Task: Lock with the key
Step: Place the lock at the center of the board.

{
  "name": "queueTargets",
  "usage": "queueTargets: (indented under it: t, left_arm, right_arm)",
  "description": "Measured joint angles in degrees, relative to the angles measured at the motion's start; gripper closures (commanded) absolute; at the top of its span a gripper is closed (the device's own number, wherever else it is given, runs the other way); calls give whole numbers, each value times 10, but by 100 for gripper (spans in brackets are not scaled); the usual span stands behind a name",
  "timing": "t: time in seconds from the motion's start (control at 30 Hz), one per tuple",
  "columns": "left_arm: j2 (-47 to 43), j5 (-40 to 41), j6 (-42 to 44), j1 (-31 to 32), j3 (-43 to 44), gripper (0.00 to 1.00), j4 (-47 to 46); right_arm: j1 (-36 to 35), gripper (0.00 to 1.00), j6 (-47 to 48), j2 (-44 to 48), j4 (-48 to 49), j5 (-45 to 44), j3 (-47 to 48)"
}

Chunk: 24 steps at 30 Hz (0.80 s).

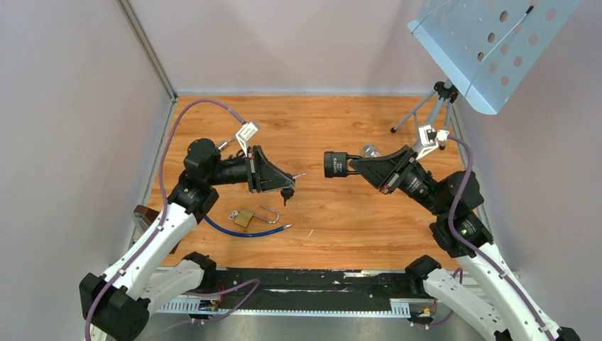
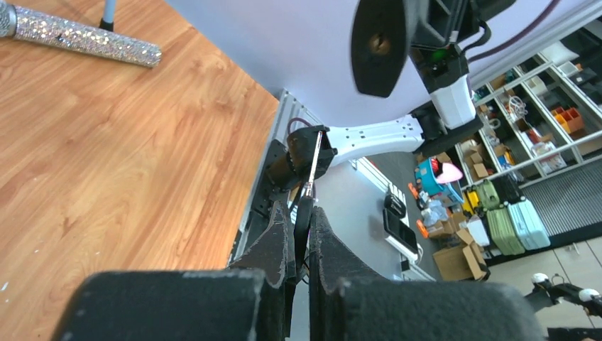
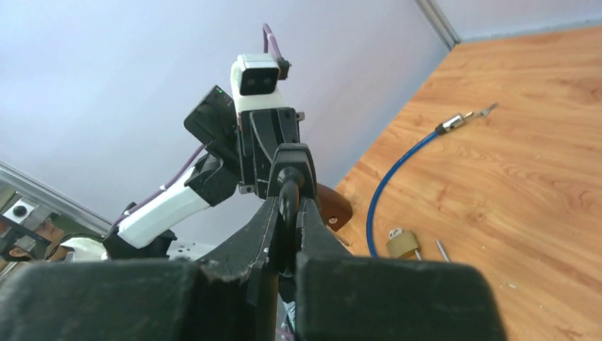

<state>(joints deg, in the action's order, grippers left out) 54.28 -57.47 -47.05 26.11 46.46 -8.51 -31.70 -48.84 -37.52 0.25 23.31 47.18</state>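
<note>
My left gripper (image 1: 289, 183) is shut on the key (image 1: 298, 175) and hovers above the wooden table. In the left wrist view the key's (image 2: 312, 162) black head is pinched in the left gripper (image 2: 302, 213), with the silver blade sticking out past the tips. The right gripper (image 1: 349, 164) faces it, shut on a black cylinder (image 1: 336, 165) with white lettering. In the right wrist view the cylinder (image 3: 287, 186) sits in the right gripper (image 3: 289, 202). A brass padlock (image 1: 243, 217), its shackle (image 1: 270, 213) open, lies on the table below the left gripper. The padlock (image 3: 402, 244) also shows in the right wrist view.
A blue cable (image 1: 245, 232) curves along the table beside the padlock. A glittery silver rod (image 1: 369, 149) lies behind the right gripper. A tripod (image 1: 433, 106) with a perforated metal plate (image 1: 490, 42) stands at the back right. A brown block (image 1: 145, 215) sits at the left edge.
</note>
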Motion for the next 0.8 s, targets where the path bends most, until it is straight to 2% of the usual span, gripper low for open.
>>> queueTargets:
  t: [0.17,0.33,0.57,0.8]
  left_arm:
    - [1,32,17,-5,1,100,44]
    - [50,133,42,-5,31,100,122]
    - [216,290,85,-7,111,100,135]
    - [446,327,115,-6,236,100,66]
  right_arm:
    - [0,100,8,1,-2,-27,0]
    - [0,100,14,-49,-23,-69,0]
    - [24,100,24,-148,-43,-115,-45]
    - [76,100,37,-304,-12,-83,-68]
